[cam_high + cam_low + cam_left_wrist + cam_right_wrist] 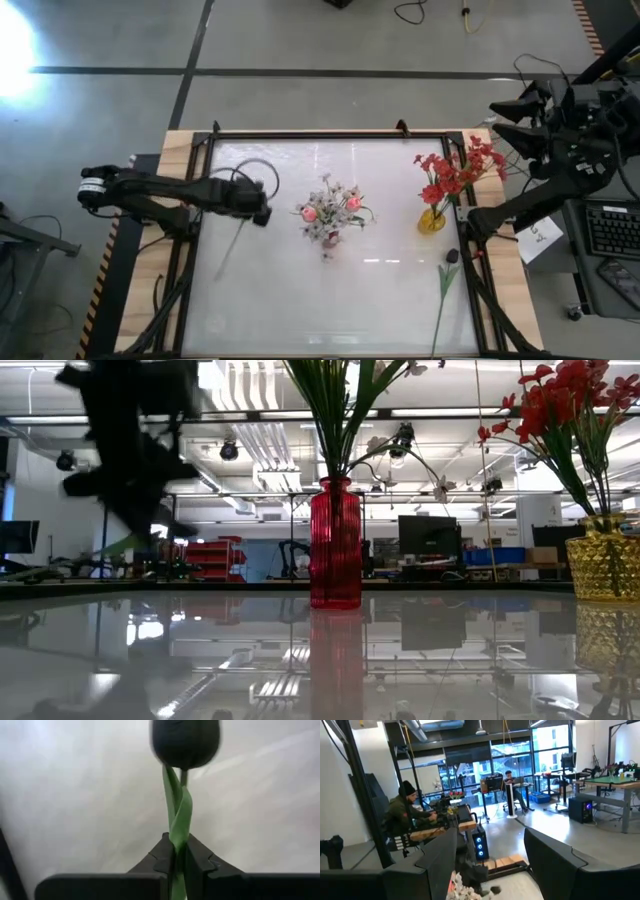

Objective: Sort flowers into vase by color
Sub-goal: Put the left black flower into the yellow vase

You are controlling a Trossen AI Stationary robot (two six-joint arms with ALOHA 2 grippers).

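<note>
Left gripper is over the left part of the white table, pinched tight on a green stalk: that's a dark tulip, bud standing out beyond the fingertips in the left wrist view, one twisted leaf running up the stem. From above, its stem trails down and away from the gripper across the tabletop. Two vases on the table. The ribbed red vase sits mid-table, crowded with white small-blossom sprays and two pink buds, one either side of the bunch. The gold vase stands well to its right, holding the red-blossom sprays, too bushy to count stem by stem. One more dark-budded flower lies flat on the table near the right edge, below the gold vase, so that's two dark tulips out of any vase. Right gripper waits off the table's right side, fingers spread apart with nothing between them, facing the room where two people sit at desks.
</note>
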